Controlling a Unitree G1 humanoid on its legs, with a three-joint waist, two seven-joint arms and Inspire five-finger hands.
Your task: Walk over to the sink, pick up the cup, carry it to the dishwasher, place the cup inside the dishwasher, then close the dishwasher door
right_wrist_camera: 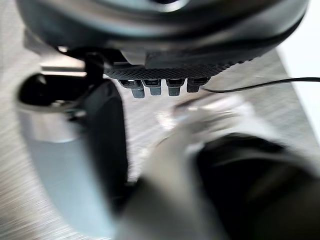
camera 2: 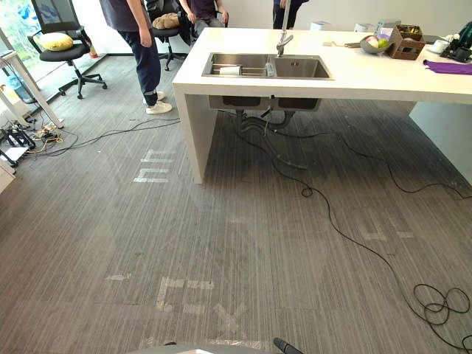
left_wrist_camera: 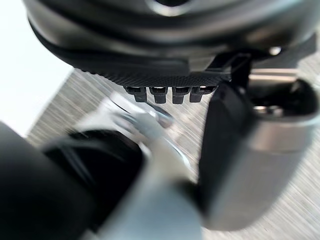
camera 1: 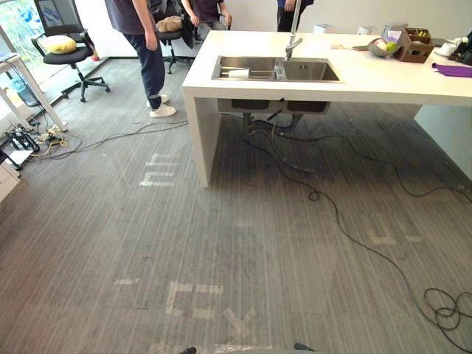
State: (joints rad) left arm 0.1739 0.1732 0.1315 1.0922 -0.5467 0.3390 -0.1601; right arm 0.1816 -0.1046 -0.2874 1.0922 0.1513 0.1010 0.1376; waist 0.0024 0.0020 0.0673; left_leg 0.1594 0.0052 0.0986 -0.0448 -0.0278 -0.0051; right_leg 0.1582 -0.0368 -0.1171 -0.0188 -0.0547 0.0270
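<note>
Straight ahead at 12 o'clock, the white cup [camera 1: 237, 73] lies on its side in the left basin of the steel sink [camera 1: 313, 71], well away across the carpet. The tap [camera 1: 293, 46] stands at the sink's back edge, between the two basins. The sink is set in a white counter [camera 1: 369, 82] that runs off toward 2 o'clock. On it are a bowl [camera 1: 382, 48] of fruit, a brown box [camera 1: 414, 46] and a purple cloth [camera 1: 453, 70]. Pipes and black cables [camera 1: 284, 151] hang under the sink and trail out over the floor at 1 o'clock. A person [camera 1: 147, 44] stands at 11 o'clock by the counter's corner. An office chair [camera 1: 66, 53] sits at 10 o'clock.

Left hand [left_wrist_camera: 165, 75] and right hand [right_wrist_camera: 160, 70] hang over the carpet, fingers loose and holding nothing.
</note>
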